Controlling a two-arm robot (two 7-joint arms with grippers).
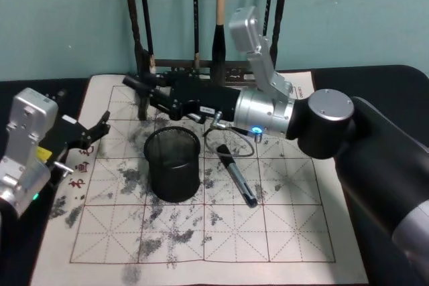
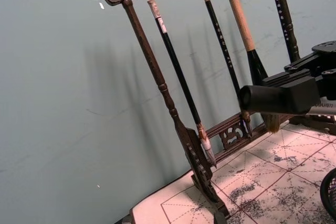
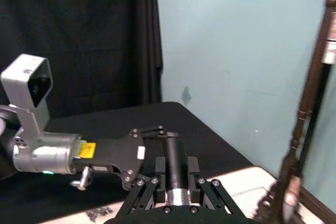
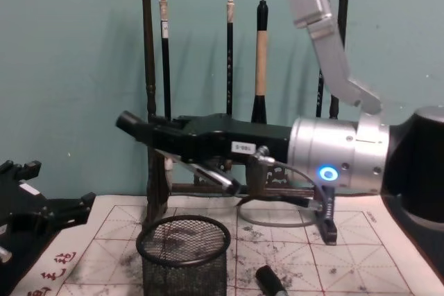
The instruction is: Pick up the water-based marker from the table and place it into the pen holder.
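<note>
Marker (image 4: 132, 123) pinched in my right gripper (image 1: 164, 95) above the pen holder (image 1: 173, 164). Next I'd tip it down into the mouth. Left gripper (image 1: 86, 133) idles, spread, beside the holder.

- Even, moderate room light, source unseen; wall (image 4: 69, 67) uniformly lit.
- Soft, faint shadows of rack (image 2: 157, 77) and brushes (image 2: 178, 77) on wall behind.
- Bright sheen on silver collar of right arm (image 4: 333, 147); small blue lamp (image 4: 326, 173) aglow.
- Pen holder (image 1: 173, 165) interior dark, unlit.
- Mat (image 1: 295, 232) pale, evenly lit.
- Black drape (image 3: 79, 35) near featureless.
- Rack post blurred close to right wrist lens.
</note>
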